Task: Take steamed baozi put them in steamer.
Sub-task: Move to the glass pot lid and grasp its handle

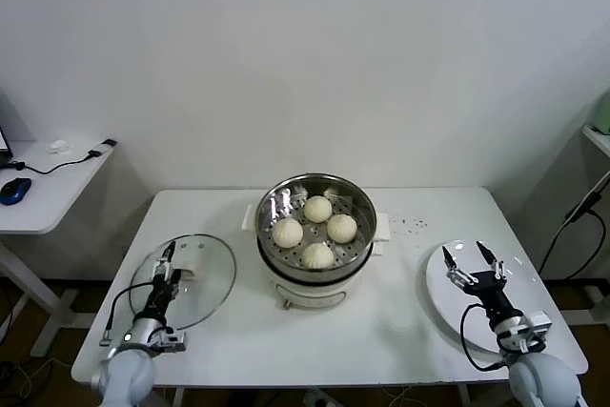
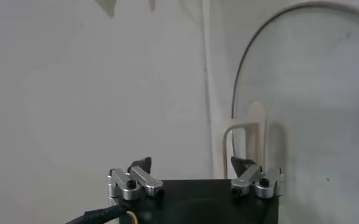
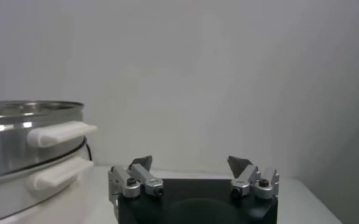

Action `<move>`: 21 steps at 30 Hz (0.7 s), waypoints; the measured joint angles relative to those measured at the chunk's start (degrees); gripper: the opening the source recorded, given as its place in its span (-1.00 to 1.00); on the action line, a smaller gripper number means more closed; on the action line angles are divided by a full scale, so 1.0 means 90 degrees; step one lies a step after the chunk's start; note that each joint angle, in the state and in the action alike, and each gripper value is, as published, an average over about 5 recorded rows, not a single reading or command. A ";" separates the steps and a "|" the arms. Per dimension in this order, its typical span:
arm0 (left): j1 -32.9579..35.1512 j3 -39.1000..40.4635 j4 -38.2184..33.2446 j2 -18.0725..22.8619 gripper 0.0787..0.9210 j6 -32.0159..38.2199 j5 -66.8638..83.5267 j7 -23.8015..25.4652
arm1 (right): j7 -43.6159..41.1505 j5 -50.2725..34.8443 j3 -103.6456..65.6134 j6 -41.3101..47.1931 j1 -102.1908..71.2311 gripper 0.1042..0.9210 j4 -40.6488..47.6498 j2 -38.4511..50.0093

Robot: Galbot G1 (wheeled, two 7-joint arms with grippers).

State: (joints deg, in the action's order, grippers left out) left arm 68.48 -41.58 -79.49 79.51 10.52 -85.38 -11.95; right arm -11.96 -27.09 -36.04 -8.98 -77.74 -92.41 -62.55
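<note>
The table (image 1: 381, 331) held the steamer (image 1: 315, 278) with all four buns (image 1: 318, 209) inside. The head view showed the plate (image 1: 457, 316) bare and the lid (image 1: 214, 283) off. The right gripper (image 1: 470, 256) and the left gripper (image 1: 169, 255) both gaped wide, empty.

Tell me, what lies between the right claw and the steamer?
Only bare white table, seen in the head view. The open right claw hovers over the empty white plate, and nothing stands between the plate's edge and the steamer with its four buns.
</note>
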 measured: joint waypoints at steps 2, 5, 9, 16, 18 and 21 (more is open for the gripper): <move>-0.0090 0.0016 0.0095 0.0000 0.77 -0.0003 0.0014 -0.0021 | -0.0016 0.0046 -0.0012 -0.0020 -0.0009 0.76 0.0035 -0.0021; -0.0204 0.0034 0.0223 -0.0001 0.76 0.0005 0.0058 -0.0049 | -0.0037 0.0106 -0.0038 -0.0045 -0.0030 0.76 0.0076 -0.0052; -0.0277 0.0069 0.0328 -0.0021 0.59 0.0054 0.0149 -0.0055 | -0.0062 0.0179 -0.0073 -0.0069 -0.0045 0.76 0.0124 -0.0097; -0.0329 0.0115 0.0460 -0.0033 0.10 0.0137 0.0306 -0.0013 | -0.0094 0.0309 -0.0096 -0.0121 -0.0033 0.76 0.0216 -0.0178; -0.0337 0.0118 0.0483 -0.0033 -0.03 0.0155 0.0345 0.0000 | -0.0101 0.0340 -0.0102 -0.0130 -0.0031 0.76 0.0236 -0.0191; -0.0339 0.0128 0.0492 -0.0035 -0.23 0.0165 0.0413 0.0013 | -0.0110 0.0381 -0.0118 -0.0150 -0.0020 0.76 0.0277 -0.0207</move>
State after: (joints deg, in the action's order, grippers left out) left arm 65.43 -40.43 -75.06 79.20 12.01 -81.67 -11.84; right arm -12.94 -23.66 -37.11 -10.33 -77.92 -89.91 -64.41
